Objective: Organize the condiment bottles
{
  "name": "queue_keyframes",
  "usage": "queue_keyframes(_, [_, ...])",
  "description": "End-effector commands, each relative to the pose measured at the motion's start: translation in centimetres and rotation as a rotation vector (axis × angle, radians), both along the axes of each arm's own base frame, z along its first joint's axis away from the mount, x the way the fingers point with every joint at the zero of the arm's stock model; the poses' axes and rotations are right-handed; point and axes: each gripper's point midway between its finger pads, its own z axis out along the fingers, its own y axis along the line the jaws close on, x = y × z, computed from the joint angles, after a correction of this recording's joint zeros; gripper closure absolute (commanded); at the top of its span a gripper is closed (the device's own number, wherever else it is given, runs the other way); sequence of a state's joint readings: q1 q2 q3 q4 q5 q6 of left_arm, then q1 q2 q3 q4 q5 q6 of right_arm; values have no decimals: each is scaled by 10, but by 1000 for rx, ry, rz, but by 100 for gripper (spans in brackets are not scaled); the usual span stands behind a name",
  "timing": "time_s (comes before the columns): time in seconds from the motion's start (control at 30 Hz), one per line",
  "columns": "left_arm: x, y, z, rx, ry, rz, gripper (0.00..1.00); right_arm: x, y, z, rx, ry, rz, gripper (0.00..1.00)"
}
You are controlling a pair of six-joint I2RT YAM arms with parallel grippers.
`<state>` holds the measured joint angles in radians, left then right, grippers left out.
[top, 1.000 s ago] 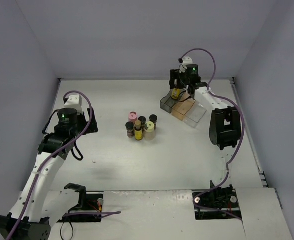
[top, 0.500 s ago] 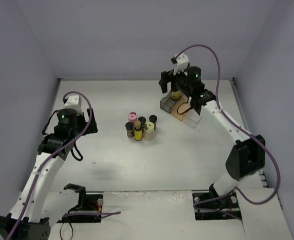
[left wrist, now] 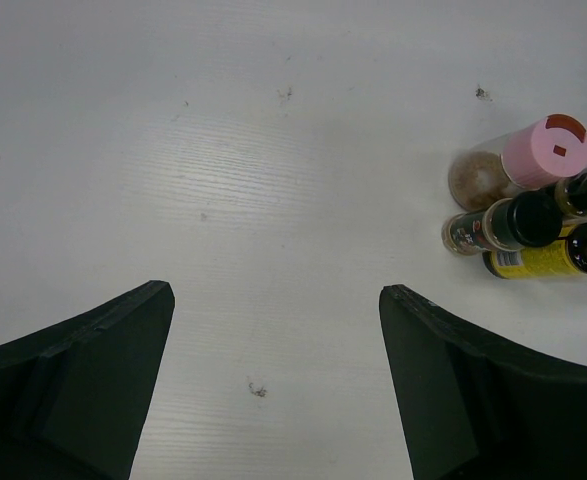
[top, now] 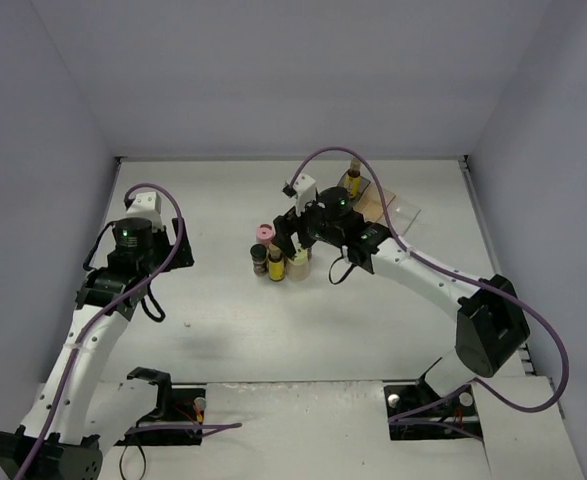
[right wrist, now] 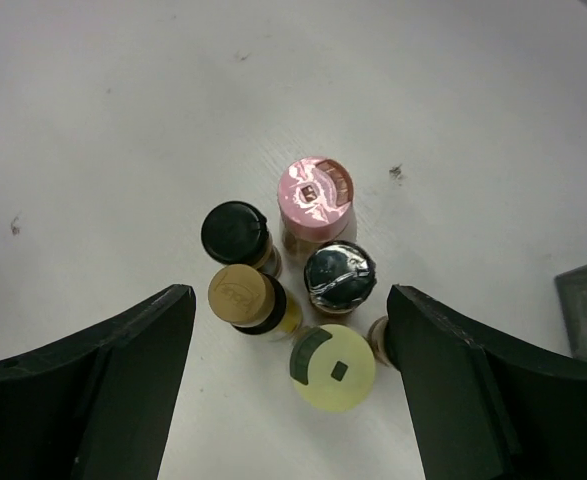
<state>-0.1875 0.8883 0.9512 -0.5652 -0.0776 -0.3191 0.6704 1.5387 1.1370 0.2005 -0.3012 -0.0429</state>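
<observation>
Several condiment bottles stand bunched mid-table (top: 278, 258). In the right wrist view I see a pink-lidded jar (right wrist: 316, 190), a black-capped jar (right wrist: 235, 232), a tan-capped amber bottle (right wrist: 241, 296), a foil-topped dark cap (right wrist: 340, 277), a pale-yellow jar (right wrist: 333, 368) and one more bottle half hidden by the right finger (right wrist: 378, 338). My right gripper (right wrist: 288, 296) hangs open and empty above the bunch, its fingers on either side of it. One more amber bottle (top: 352, 179) stands at the bins. My left gripper (left wrist: 271, 292) is open and empty over bare table, left of the bunch (left wrist: 533, 215).
Small translucent bins (top: 378, 207) sit at the back right, partly hidden behind the right arm. The left arm (top: 128, 238) hovers at the left side. Grey walls close in the table on three sides.
My right arm has swung from the bins at the back right to above the bunch of bottles. The amber bottle stays standing at the bins. The left arm has not moved.
</observation>
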Motion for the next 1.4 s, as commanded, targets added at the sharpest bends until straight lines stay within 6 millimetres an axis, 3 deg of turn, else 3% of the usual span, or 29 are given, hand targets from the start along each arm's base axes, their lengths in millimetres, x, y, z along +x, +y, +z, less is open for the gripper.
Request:
queue_keyframes(0.0, [8, -1, 15, -26, -54, 10, 15, 0, 19, 18, 67, -65, 39, 21])
queue_keyframes(0.13, [9, -1, 14, -28, -52, 9, 14, -8, 32, 3, 53, -46, 71, 21])
queue_keyframes(0.43, [9, -3, 13, -34, -47, 2, 14, -9, 42, -25, 30, -8, 86, 27])
queue_keyframes(0.53, [10, -3, 12, -36, -45, 2, 14, -10, 45, -36, 15, 7, 91, 34])
queue_keyframes(0.7, [10, -5, 12, -40, -43, -4, 14, -14, 47, -31, 16, -12, 105, 64])
queue_keyframes(0.87, [10, -4, 13, -41, -44, -1, 15, -22, 47, 2, 37, -58, 120, 94])
queue_keyframes(0.93, [10, -4, 13, -41, -44, -2, 14, -28, 43, 18, 47, -68, 128, 99])
queue_keyframes(1.13, [9, -5, 14, -45, -45, -5, 14, -50, 36, 92, 154, -152, 178, 100])
queue_keyframes(1.2, [10, -5, 13, -44, -46, -3, 14, -54, 33, 108, 163, -163, 176, 100])
queue_keyframes(1.23, [10, -4, 13, -45, -46, -2, 14, -50, 29, 130, 182, -201, 155, 100])
queue_keyframes(1.37, [10, -5, 12, -43, -41, -2, 14, -27, 11, 166, 159, -304, 26, 100])
